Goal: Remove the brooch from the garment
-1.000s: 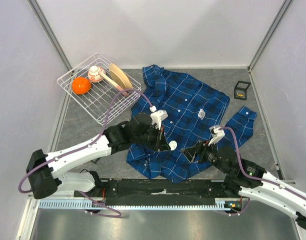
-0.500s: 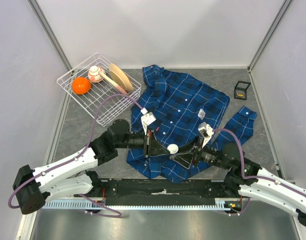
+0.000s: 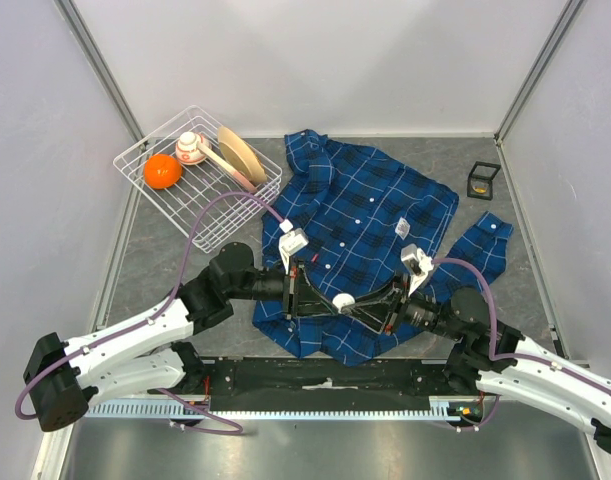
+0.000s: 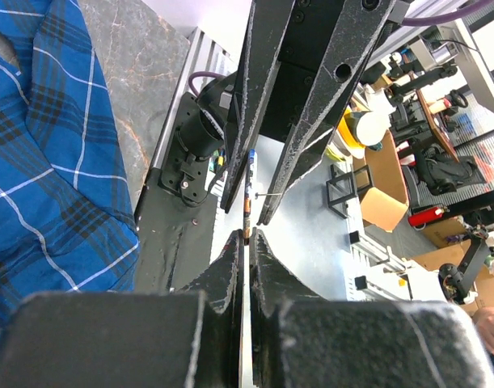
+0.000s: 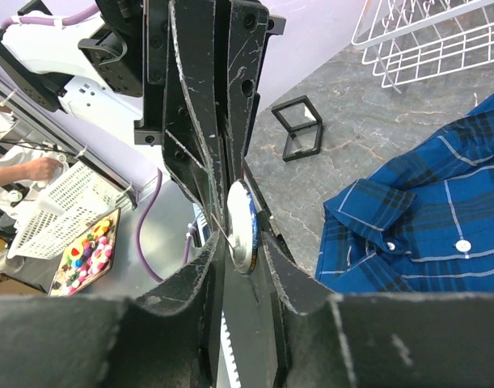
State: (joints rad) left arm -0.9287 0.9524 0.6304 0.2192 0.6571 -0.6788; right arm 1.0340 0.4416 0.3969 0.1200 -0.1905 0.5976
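Observation:
The brooch (image 3: 342, 300), a round white disc with a blue rim and a wire pin on its back, hangs in the air above the near hem of the garment (image 3: 365, 210), a blue plaid shirt spread flat on the table. My left gripper (image 3: 330, 300) is shut on the brooch's edge; the left wrist view shows the brooch (image 4: 248, 202) edge-on, sticking out past the tips. My right gripper (image 3: 355, 303) faces it from the right. In the right wrist view its fingers stand on either side of the brooch (image 5: 241, 226), a narrow gap showing at each face.
A white wire rack (image 3: 200, 175) at the back left holds an orange, a plate and a cup. A small black frame (image 3: 482, 180) stands at the right wall. The black rail (image 3: 325, 378) runs along the near edge below both grippers.
The left gripper lifted the brooch higher above the shirt. The right gripper moved in from the right and its jaws narrowed around the brooch.

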